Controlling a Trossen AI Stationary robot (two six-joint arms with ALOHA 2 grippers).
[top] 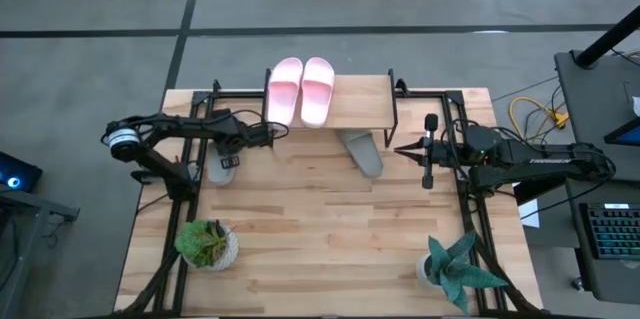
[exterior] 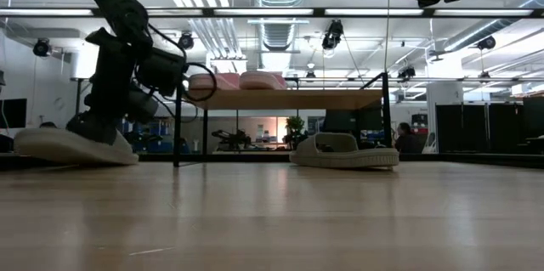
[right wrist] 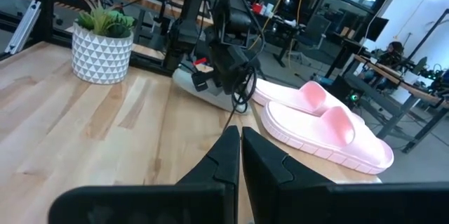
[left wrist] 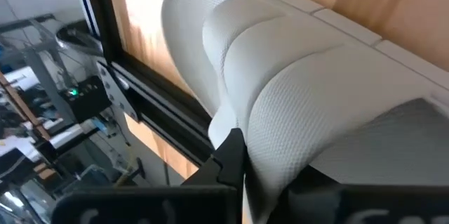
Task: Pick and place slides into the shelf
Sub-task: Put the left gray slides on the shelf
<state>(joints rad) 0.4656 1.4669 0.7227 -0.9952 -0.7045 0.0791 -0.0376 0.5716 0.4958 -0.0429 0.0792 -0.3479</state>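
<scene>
Two pink slides (top: 300, 89) lie side by side on the plank top of the shelf (top: 365, 107) at the table's far edge. One grey slide (top: 362, 151) rests sole-down on the table, partly under the shelf's near edge. A second grey slide (top: 215, 171) lies sole-down left of the shelf, with my left gripper (top: 226, 159) slanting down onto it and shut on its strap. My right gripper (top: 400, 147) hangs shut and level above the table's right side, pointing left, touching nothing. My left gripper pinches the grey slide's wide strap (left wrist: 270, 157) between its two fingers, at the strap's edge nearest the wrist. The fingers (left wrist: 228, 157) come slanting down from above. The slide's sole (exterior: 76, 148) still lies flat on the table.
A plant in a white pot (top: 207, 244) stands near left and a spiky plant (top: 455, 269) near right. Black frame posts (top: 190, 194) run along both table sides. The open wooden tabletop lies between the plants and the shelf.
</scene>
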